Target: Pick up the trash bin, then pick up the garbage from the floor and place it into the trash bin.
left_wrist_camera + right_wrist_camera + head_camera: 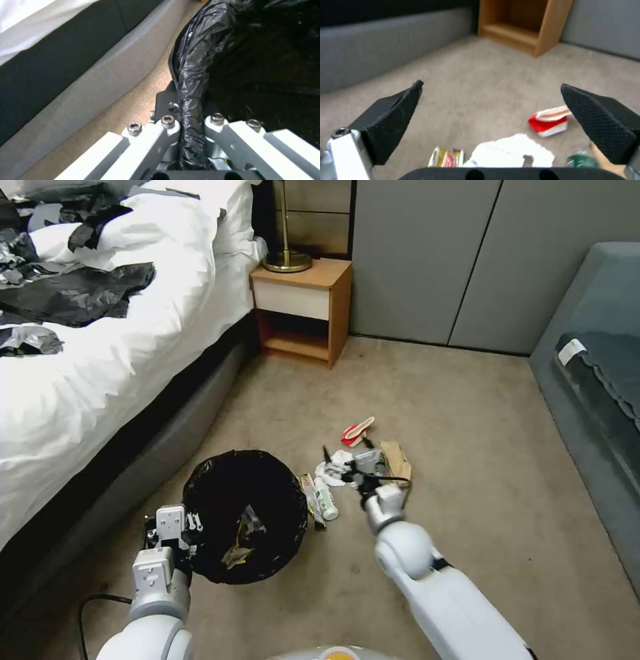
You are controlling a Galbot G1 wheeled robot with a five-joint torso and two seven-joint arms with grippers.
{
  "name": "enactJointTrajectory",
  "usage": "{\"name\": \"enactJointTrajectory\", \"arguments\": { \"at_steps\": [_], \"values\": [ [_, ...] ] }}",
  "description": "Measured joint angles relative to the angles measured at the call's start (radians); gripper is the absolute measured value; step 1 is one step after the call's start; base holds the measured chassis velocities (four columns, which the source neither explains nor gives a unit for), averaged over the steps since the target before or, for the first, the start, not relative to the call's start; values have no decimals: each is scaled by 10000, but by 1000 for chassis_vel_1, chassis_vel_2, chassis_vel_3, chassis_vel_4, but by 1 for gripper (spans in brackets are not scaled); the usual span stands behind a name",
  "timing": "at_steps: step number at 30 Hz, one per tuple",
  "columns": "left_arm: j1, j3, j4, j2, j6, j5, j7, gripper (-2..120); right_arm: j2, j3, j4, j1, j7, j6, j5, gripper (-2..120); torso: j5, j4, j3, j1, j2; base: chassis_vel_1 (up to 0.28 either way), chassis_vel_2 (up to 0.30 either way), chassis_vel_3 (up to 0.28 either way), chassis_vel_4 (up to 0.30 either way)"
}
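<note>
The trash bin (245, 513), lined with a glossy black bag, sits left of centre on the carpet with a yellow wrapper (239, 550) inside it. My left gripper (175, 527) is shut on the bin's rim (191, 100), one finger on each side of the liner. My right gripper (353, 463) hangs open just above the garbage pile, its black pads (396, 112) spread wide. Under it lie a white tissue (513, 152), a red-and-white packet (550, 121), a yellow wrapper (446, 157), a green-labelled bottle (325, 499) and a brown paper bag (398, 460).
A bed (100, 380) with white covers and black plastic sheets runs along the left, close to the bin. A wooden nightstand (303, 307) with a lamp stands behind. A grey sofa (593, 400) fills the right. Open carpet lies between the pile and the sofa.
</note>
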Motion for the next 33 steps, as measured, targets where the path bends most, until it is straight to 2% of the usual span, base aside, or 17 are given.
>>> {"name": "enactJointTrajectory", "arguments": {
  "at_steps": [5, 8, 9, 12, 13, 16, 23, 25, 26, 29, 33],
  "values": [
    [18, 4, 35, -23, 4, 34, -1, 1, 240, -128, -771, 388, -128, -31, 27, 100, -1, 2, 0, 0, 0, 0, 0, 0, 0],
    [69, -49, 111, -46, -3, 44, -15, 1, 771, -24, -2795, 1245, -722, -6, -187, 100, 1, 1, -1, 0, 0, 0, 0, 0, 0],
    [69, -49, 111, -46, -3, 44, -15, 1, 771, -24, -2795, 1245, -722, -6, -187, 100, 1, 1, -1, 0, 0, 0, 0, 0, 0],
    [163, -57, 136, -44, -14, 66, -28, 1, 1176, 290, -4213, 1765, -1122, 245, -627, 100, 1, 1, -1, 0, 0, 0, 0, 0, 0],
    [163, -57, 136, -44, -14, 66, -28, 1, 1176, 290, -4213, 1765, -1122, 245, -627, 100, 1, 1, -1, 0, 0, 0, 0, 0, 0],
    [175, -7, 127, -47, -1, 126, -33, 1, 1642, 736, -5505, 2283, -1492, 638, -1011, 100, 0, 3, -1, 0, 0, 0, 0, 0, 0],
    [211, 113, 127, -116, -18, 250, -37, 1, 1999, 1235, -6372, 2631, -2127, 410, -1095, 100, -1, 2, -2, 0, 0, 0, 0, 0, 0],
    [259, 165, 96, -147, -55, 328, -38, 1, 2028, 1464, -6385, 2690, -2249, -536, -899, 100, 0, 2, -2, 0, -1, 0, 0, 0, 0],
    [259, 165, 96, -147, -55, 328, -38, 1, 2028, 1464, -6385, 2690, -2249, -536, -899, 100, 0, 2, -2, 0, -1, 0, 0, 0, 0],
    [277, 230, 67, -159, -95, 417, -39, 1, 1906, 1545, -6116, 2754, -2522, -1560, -213, 100, 0, 0, -2, 0, 0, 0, 0, 0, 0],
    [232, 265, 110, -170, -138, 490, -39, 1, 1900, 1596, -6045, 2878, -2595, -2115, 413, 100, 1, 0, -1, -1, 0, 0, 0, 0, 0]
  ]
}}
